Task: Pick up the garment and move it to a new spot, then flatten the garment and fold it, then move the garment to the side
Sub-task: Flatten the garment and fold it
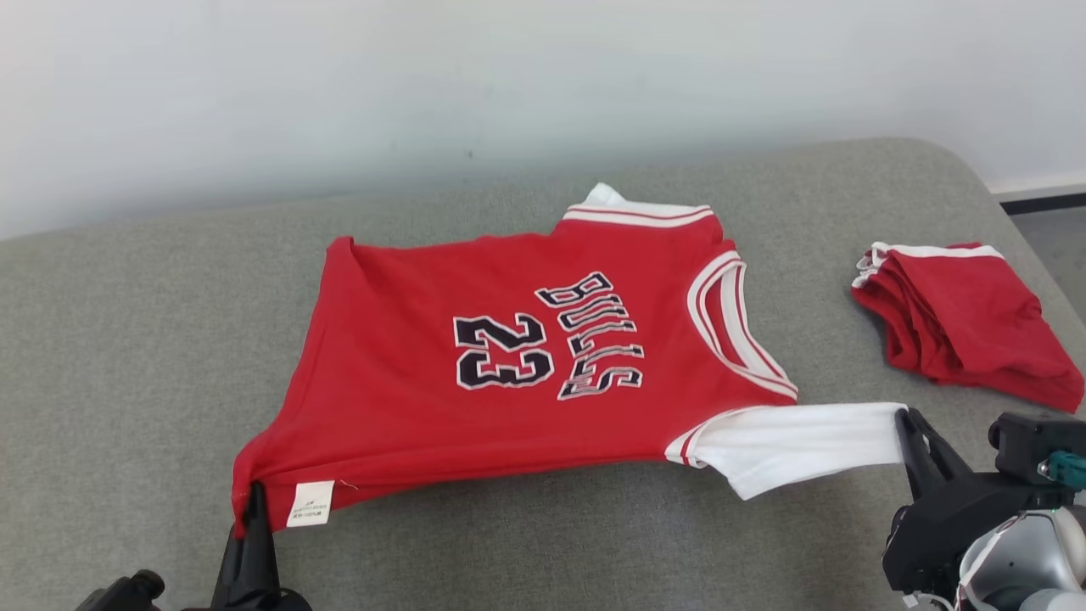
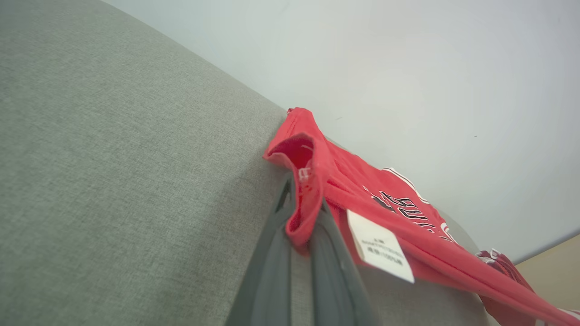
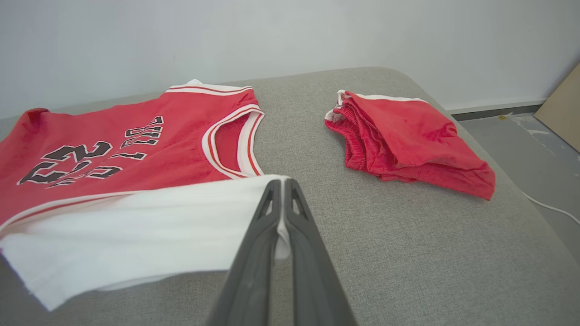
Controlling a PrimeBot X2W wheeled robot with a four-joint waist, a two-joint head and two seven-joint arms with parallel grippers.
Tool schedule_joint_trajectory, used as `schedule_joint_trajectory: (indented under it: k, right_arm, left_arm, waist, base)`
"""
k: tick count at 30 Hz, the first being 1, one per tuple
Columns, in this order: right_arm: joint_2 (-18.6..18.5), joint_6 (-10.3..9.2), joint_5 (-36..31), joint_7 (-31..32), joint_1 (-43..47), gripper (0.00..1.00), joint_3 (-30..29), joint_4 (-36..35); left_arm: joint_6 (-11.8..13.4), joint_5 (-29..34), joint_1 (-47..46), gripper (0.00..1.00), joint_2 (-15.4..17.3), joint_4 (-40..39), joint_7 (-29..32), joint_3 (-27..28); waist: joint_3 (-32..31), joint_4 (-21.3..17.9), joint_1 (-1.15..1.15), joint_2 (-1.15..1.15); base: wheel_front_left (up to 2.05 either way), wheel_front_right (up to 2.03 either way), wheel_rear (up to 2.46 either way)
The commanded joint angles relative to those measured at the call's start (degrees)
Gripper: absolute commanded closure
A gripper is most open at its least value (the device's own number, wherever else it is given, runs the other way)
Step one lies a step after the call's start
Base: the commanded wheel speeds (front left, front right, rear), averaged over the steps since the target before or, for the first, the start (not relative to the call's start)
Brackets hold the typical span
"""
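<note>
Red jersey (image 1: pixel 509 365), "BULLS 23" face up, lies mid grey cushion (image 1: pixel 127 382), with the neck toward the right edge and the hem toward the left. The far side rests on the fabric. The near side is lifted off it, strung between the two grippers.

Left gripper (image 1: pixel 254 501): closed, pinching the near hem corner just beside the care label (image 1: pixel 309 503). The left wrist view shows red hem bunched between the fingers.

Right gripper (image 1: pixel 908 420): closed on the end of the white sleeve (image 1: pixel 797 441), near the front edge, right side.

Second red garment (image 1: pixel 959 322), folded, sits apart toward the right edge.

Judgement: this looks like the flatten-then-fold stage, with the near edge held ready to be spread or carried over.

To do it well:
- Move both grippers together at even height, so the near edge is taut without dragging the far side.
- Pull gently, because the hem pinch looks thin and bunched.
- Steer the sleeve clear of the folded piece.
- Lay the cloth down before letting go.
</note>
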Motion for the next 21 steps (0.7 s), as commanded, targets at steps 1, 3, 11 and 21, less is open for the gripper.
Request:
schedule_joint_trajectory:
  k: [1,3,11,21]
  right_arm:
    - [-0.11,-0.17,-0.06,-0.22,0.72,1.00,0.01,-0.05]
    - [-0.08,-0.17,0.26,-0.92,0.48,1.00,0.34,-0.30]
    - [-6.30,-0.17,2.93,-2.31,-11.04,1.00,6.45,-0.80]
    - [-14.73,-0.18,8.58,-3.44,-49.40,1.00,18.72,14.46]
  left_arm:
    - [0.43,0.55,0.79,1.00,0.27,-0.53,-0.14,0.27]
    - [0.40,0.91,0.83,1.00,0.26,-0.87,-0.14,0.10]
    - [-0.15,1.74,-8.23,1.00,2.57,-3.22,2.55,-1.82]
    - [-0.48,2.97,-36.70,1.00,11.02,-2.76,14.58,-3.47]
  waist:
    - [-0.96,0.22,0.01,0.01]
    - [-1.19,0.19,0.01,0.01]
    - [-1.69,-0.37,0.01,0.01]
    - [2.81,-2.78,0.01,0.01]
  base:
    - [0.00,0.00,0.00]
    - [0.00,0.00,0.00]
    - [0.00,0.00,0.00]
    - [0.00,0.00,0.00]
